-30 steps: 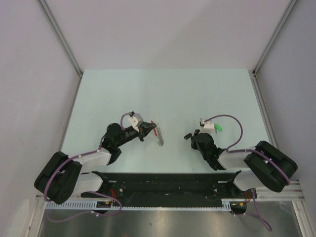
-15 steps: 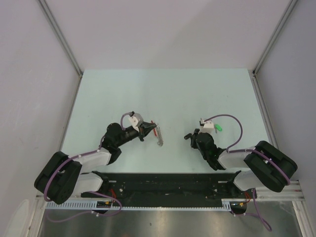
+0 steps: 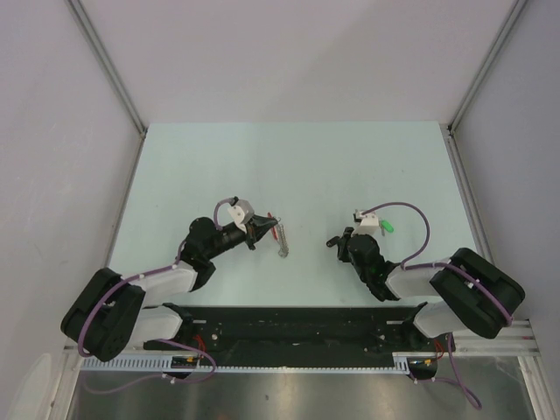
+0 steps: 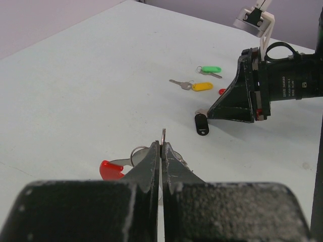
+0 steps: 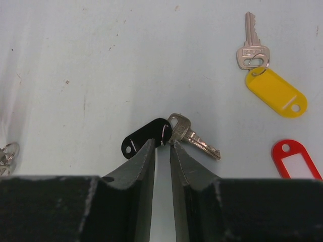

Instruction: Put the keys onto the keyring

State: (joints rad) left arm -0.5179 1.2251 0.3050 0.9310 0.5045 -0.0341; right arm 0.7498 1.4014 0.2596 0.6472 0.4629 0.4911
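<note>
Top view, what changed: you will find nothing that has moved across the last second. Both arms sit as they did, so by the look of it no key is on the loop yet.
Top view, left gripper (image 3: pixel 268 229): its tip is at the upper end of the keyring (image 3: pixel 281 243), which hangs above the table (image 3: pixel 289 166) between the two arms.
Top view, right gripper (image 3: pixel 336 242): it is low over the table and well apart from the keyring. The green key (image 3: pixel 387 227) shows just beyond its wrist.
Left wrist, left gripper (image 4: pixel 162 149): the jaws are pressed together with a thin metal edge nipped upright between the tips. You can take that to be one ring of the keyring (image 4: pixel 112 169), whose red arc and a silver loop show just left of the fingers.
Left wrist, across the table: the right gripper (image 4: pixel 204 115) points down at the black key (image 4: pixel 202 124). The yellow key (image 4: pixel 202 86) and green key lie beyond, and the red key (image 4: pixel 222 92) is half hidden behind that gripper.
Right wrist, right gripper (image 5: pixel 162 145): the jaws are a narrow slit apart, with the tips bracketing the small ring that joins the black tag to its silver blade. You cannot tell whether they bite on it.
Right wrist, around: the yellow key (image 5: pixel 275 91) lies upper right and the red key (image 5: pixel 295 159) at the right edge. Both are apart from the fingers and out of your way.
In the way: the black key lies flat, so a pinch on its thin ring could slip as you lift.
</note>
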